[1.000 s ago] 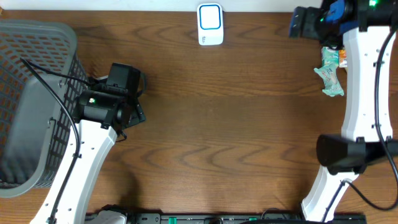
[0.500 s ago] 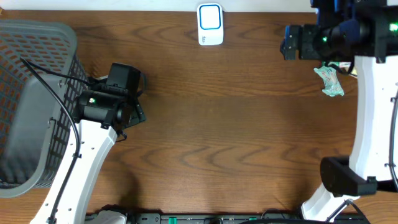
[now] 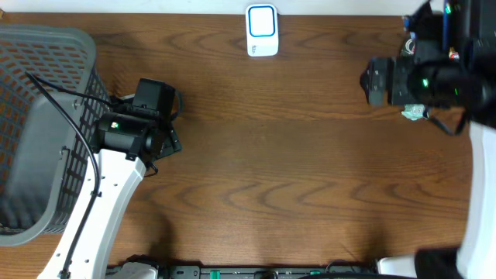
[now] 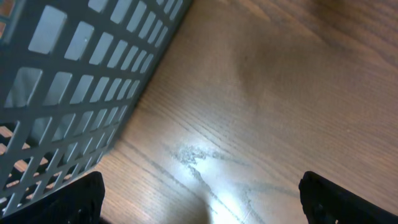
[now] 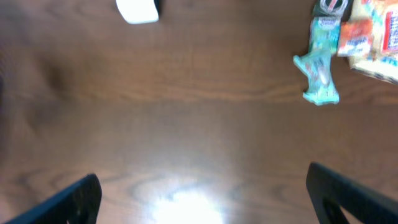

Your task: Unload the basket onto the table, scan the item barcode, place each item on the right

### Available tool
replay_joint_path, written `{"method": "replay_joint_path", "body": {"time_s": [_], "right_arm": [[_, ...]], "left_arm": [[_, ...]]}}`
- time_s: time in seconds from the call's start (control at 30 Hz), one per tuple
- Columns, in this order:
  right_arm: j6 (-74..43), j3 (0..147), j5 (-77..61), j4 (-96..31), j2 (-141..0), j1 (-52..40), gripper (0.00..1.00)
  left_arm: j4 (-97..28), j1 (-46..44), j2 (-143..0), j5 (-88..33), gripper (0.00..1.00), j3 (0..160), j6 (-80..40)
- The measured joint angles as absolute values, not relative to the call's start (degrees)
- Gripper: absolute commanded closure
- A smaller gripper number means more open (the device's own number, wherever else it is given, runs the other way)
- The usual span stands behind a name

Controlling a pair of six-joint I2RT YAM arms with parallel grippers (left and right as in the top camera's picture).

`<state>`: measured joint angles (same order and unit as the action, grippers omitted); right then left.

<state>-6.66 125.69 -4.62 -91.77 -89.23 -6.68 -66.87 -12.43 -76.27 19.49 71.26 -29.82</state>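
Note:
The barcode scanner [image 3: 262,31], white with a blue face, stands at the far edge of the wooden table; its lower edge also shows in the right wrist view as the scanner [image 5: 138,11]. A teal snack packet [image 5: 320,68] lies at the far right beside orange and yellow packets [image 5: 367,37]. From overhead only a corner of the teal packet [image 3: 415,113] shows under the right arm. My right gripper [image 3: 377,82] hangs open above bare table, left of the packets, and holds nothing [image 5: 202,199]. My left gripper [image 3: 159,116] is open and empty next to the basket [image 4: 202,199].
A grey mesh basket [image 3: 46,124] fills the left side of the table, and its wall [image 4: 68,93] stands close to the left gripper. The right arm's white link [image 3: 480,201] runs along the right edge. Bare wood lies between the two arms.
The right arm has swung from the far right corner toward the near side, and now covers most of the packets. The left arm has not moved.

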Motion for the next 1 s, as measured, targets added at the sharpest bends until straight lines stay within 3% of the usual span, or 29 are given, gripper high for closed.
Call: {"method": "replay_joint_path", "body": {"time_s": [0.37, 0.53, 1.0], "right_arm": [[-6.6, 83.3, -4.7, -67.9, -57.0, -6.7, 0.01], [-7.2, 67.5, -4.7, -64.1, -45.4, -6.7, 0.01], [-14.8, 51.8, -8.4, -66.0, -41.5, -6.7, 0.01]], "left_arm": [[-66.9, -12.4, -76.3, 19.5, 0.02, 71.2, -29.8], [-66.9, -12.4, -76.3, 19.5, 0.02, 71.2, -29.8], [-66.9, -12.4, -76.3, 19.5, 0.02, 71.2, -29.8]]}}
